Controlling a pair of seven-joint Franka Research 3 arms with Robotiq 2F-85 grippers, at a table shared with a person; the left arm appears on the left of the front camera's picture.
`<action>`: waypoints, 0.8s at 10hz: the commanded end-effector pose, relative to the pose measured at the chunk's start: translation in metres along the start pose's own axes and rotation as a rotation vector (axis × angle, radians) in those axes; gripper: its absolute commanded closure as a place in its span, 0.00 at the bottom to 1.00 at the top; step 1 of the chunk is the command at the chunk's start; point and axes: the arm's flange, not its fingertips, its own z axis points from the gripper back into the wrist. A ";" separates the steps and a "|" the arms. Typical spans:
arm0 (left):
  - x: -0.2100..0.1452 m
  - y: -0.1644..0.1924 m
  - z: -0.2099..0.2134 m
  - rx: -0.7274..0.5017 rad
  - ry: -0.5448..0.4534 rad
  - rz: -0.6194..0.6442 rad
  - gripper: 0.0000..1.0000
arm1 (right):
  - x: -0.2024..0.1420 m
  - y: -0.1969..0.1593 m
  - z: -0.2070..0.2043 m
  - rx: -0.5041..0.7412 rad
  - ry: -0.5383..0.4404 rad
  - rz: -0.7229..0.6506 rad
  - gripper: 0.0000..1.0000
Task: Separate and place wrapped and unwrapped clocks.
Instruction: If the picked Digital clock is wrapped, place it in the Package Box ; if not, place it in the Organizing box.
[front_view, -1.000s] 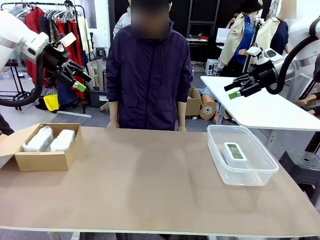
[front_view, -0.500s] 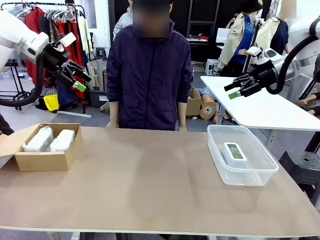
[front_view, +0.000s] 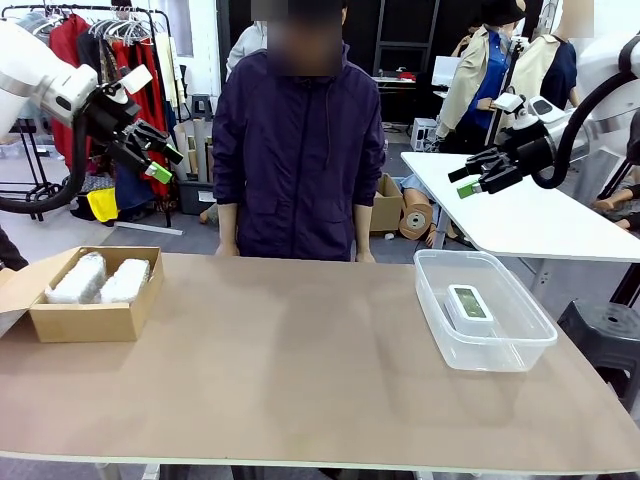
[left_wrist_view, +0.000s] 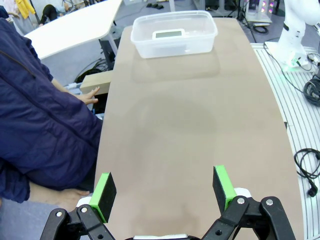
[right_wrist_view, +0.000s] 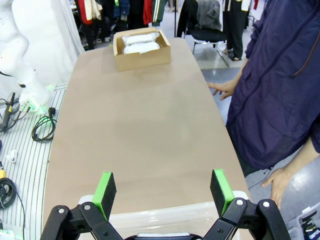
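Two wrapped clocks (front_view: 100, 279) in white bubble wrap lie side by side in a cardboard box (front_view: 88, 318) at the table's left; the right wrist view has them (right_wrist_view: 141, 42) far off. The unwrapped clock (front_view: 469, 304), white with a grey-green screen, lies in a clear plastic tub (front_view: 520, 350) at the right, and in the left wrist view the clock (left_wrist_view: 169, 34) is at the far end. My left gripper (front_view: 166, 160) (left_wrist_view: 165, 192) hangs open high above the box. My right gripper (front_view: 461, 182) (right_wrist_view: 162, 192) is open too, raised above the tub.
A person in a dark purple jacket (front_view: 298, 150) stands at the far edge, hands (right_wrist_view: 220, 89) hanging down behind the table edge. The brown tabletop (front_view: 290, 370) spreads wide between box and tub. A white table (front_view: 520, 215) stands behind at the right, a clothes rack (front_view: 110, 60) at the left.
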 end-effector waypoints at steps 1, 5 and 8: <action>0.001 0.002 0.002 -0.007 -0.004 -0.003 0.00 | 0.002 0.001 0.000 0.003 -0.003 0.004 0.00; 0.001 0.002 0.002 -0.007 -0.004 -0.003 0.00 | 0.002 0.001 0.000 0.003 -0.003 0.004 0.00; 0.001 0.002 0.002 -0.007 -0.004 -0.003 0.00 | 0.002 0.001 0.000 0.003 -0.003 0.004 0.00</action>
